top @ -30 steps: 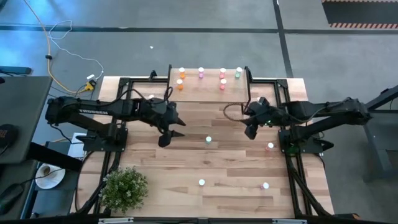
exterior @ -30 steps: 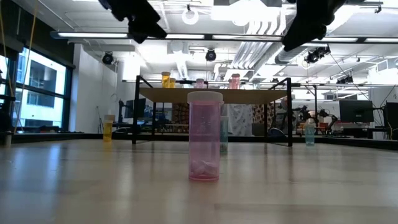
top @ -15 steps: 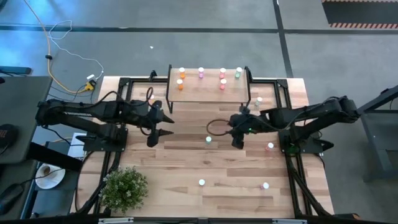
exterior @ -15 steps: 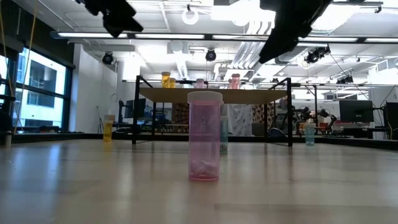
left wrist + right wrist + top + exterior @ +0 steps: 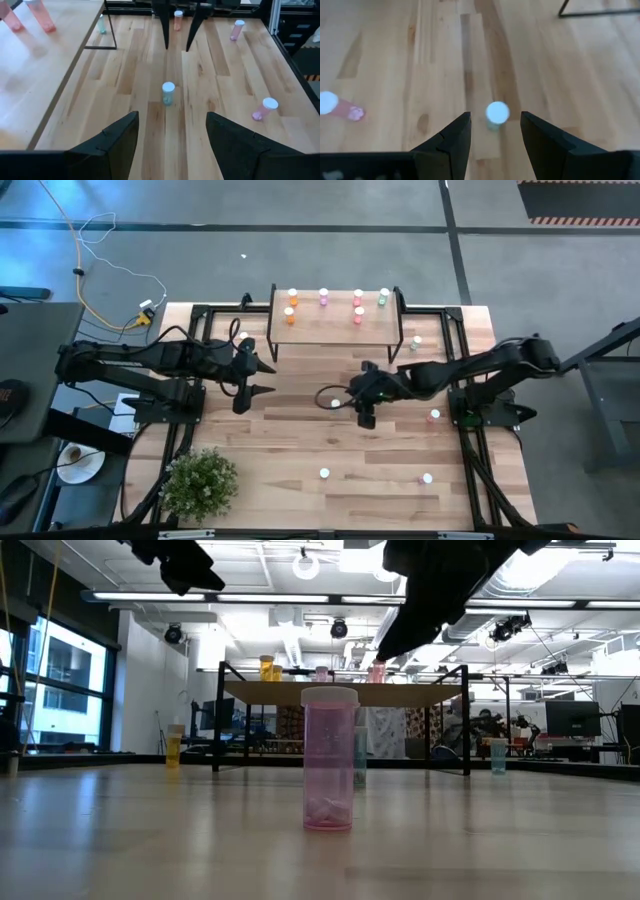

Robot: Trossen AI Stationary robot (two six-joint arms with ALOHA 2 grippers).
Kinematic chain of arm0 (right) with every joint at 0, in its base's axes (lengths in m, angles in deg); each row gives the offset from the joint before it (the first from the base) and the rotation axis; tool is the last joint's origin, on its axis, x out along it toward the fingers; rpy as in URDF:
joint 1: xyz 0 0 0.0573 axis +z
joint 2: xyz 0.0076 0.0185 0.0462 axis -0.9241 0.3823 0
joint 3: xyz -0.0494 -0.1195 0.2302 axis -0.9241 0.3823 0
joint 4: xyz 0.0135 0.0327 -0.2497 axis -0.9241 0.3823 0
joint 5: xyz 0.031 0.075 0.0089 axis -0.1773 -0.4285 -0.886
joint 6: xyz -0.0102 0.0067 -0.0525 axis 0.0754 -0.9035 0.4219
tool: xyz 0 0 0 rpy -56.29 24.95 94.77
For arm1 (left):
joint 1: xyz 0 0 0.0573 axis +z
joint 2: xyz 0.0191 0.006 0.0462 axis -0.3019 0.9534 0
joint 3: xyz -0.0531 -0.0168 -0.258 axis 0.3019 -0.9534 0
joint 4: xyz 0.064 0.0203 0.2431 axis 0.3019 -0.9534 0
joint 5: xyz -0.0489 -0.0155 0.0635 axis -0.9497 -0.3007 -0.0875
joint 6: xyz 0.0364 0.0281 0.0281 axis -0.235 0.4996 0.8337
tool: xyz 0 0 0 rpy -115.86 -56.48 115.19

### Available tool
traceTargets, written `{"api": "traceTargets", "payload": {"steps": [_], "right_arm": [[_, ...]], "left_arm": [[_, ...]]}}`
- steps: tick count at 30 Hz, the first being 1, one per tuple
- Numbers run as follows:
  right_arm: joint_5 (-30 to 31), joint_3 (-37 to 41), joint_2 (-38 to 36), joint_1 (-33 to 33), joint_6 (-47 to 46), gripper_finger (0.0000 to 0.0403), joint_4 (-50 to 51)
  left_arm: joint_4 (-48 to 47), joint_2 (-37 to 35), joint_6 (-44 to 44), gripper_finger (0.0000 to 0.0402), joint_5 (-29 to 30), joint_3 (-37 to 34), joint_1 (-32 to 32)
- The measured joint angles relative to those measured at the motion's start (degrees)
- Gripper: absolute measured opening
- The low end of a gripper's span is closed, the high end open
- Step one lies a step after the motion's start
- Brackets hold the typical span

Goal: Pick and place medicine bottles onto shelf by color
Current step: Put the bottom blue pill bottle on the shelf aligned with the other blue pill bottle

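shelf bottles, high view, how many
6 white-capped bottles on the light-wood shelf: two orange at its left end, one pink beside them, two reddish-pink right of centre, one pale green at right end. None look hidden.

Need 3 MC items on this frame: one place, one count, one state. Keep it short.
1. Where does the right gripper hang?
A. Over the shelf
B. Over the table's middle, beside a pale green bottle
C. Over the plant

2. How many bottles stand on the shelf?
A. Two
B. Ten
C. Six

3. How do the right gripper's fingers stand?
A. Open, holding nothing
B. Shut on a bottle
C. Shut, empty

Key: 1 B, the high view shows it next to the pale green bottle at mid-table. 2 C, two orange, one purple-pink, two pink and one green show on the shelf. 3 A, the right wrist view shows the bottle's white cap in the gap, untouched.
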Motion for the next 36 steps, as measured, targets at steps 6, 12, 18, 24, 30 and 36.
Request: {"api": "traceTargets", "payload": {"steps": [6, 12, 18, 24, 30, 36], "right_arm": [[-4.1, 0.0, 1.8, -1.5, -1.2, 0.0171, -3.1], [-4.6, 0.0, 5.4, -2.7, 0.3, 0.02, -4.5], [-4.4, 0.0, 10.2, -2.7, 3.4, 0.0209, -6.0], [-3.1, 0.0, 12.4, -2.7, 2.7, 0.0209, -6.5], [-3.1, 0.0, 12.4, -2.7, 1.7, 0.0209, -8.2], [-3.7, -0.1, 14.8, -2.7, 1.3, 0.0209, -9.0]], "left_arm": [[-0.2, 0.0, 0.0, 0.0223, 0.0, 0.0, 0.0], [-0.4, 0.0, 0.0, 0.0223, 0.0, 0.0, 0.0], [-1.2, 0.0, 0.0, 0.0223, 0.0, 0.0, 0.0], [-1.2, 0.0, 0.0, 0.0223, 0.0, 0.0, 0.0], [-1.3, 0.0, 0.0, 0.0223, 0.0, 0.0, 0.0], [-1.6, 0.0, 0.0, 0.0223, 0.0, 0.0, 0.0]]}}
